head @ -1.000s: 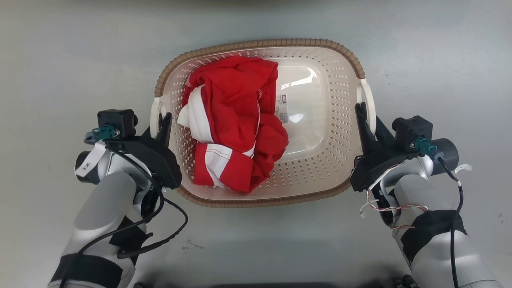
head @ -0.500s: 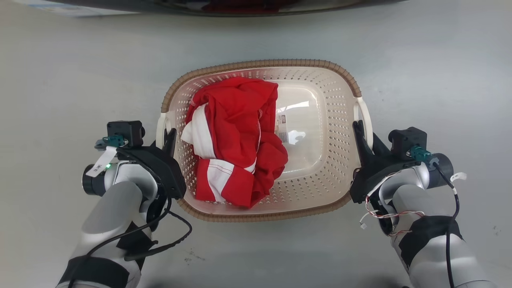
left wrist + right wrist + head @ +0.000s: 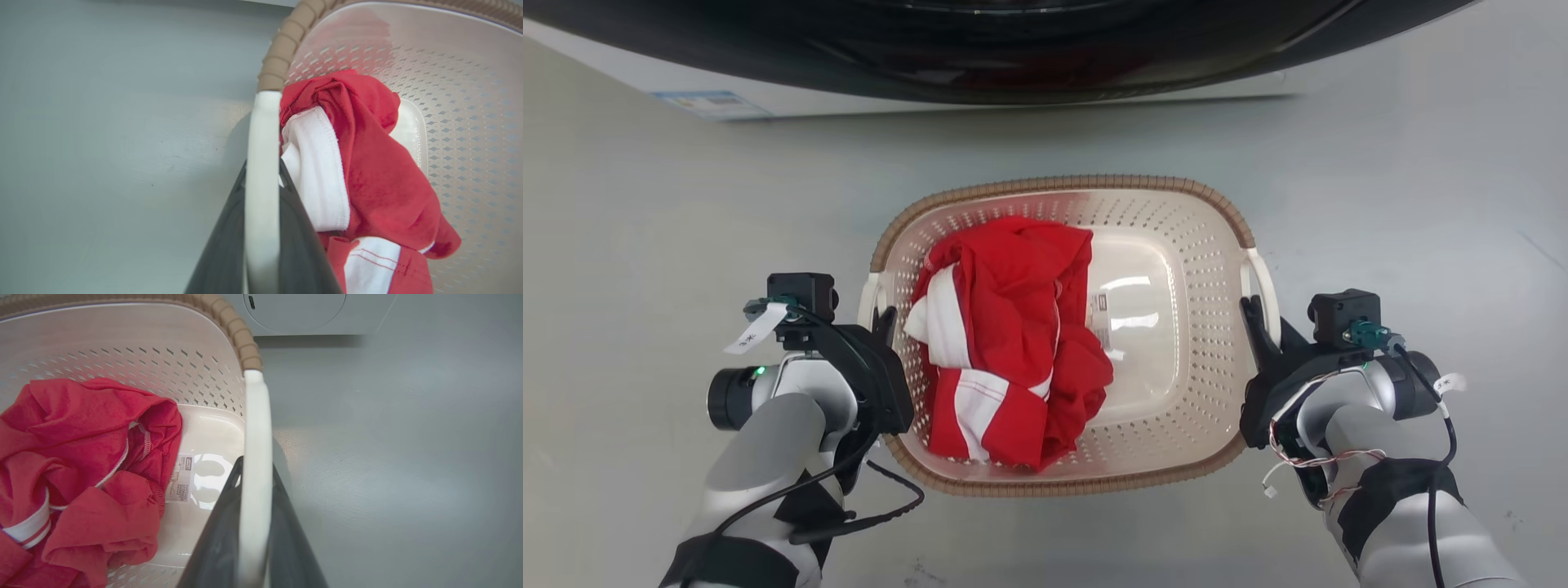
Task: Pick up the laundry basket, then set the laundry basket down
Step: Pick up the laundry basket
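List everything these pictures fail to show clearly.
- Label print: too small to read in the head and right wrist views.
- Laundry basket floor under the red garment: covered by the cloth.
- Basket underside: hidden by its own body, so whether it is lifted or resting is unclear.
- Washing machine: cut off by the head view's top edge.

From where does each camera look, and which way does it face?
Head view: from the robot's head, looking down at the laundry basket and floor, with the washing machine at the top; both forearms, the left gripper and the right gripper show.
Left wrist view: on the left wrist, facing along the left handle into the basket; its dark fingers show.
Right wrist view: on the right wrist, facing along the right handle; its fingers show.
Shared: both wrist views show the red clothes.
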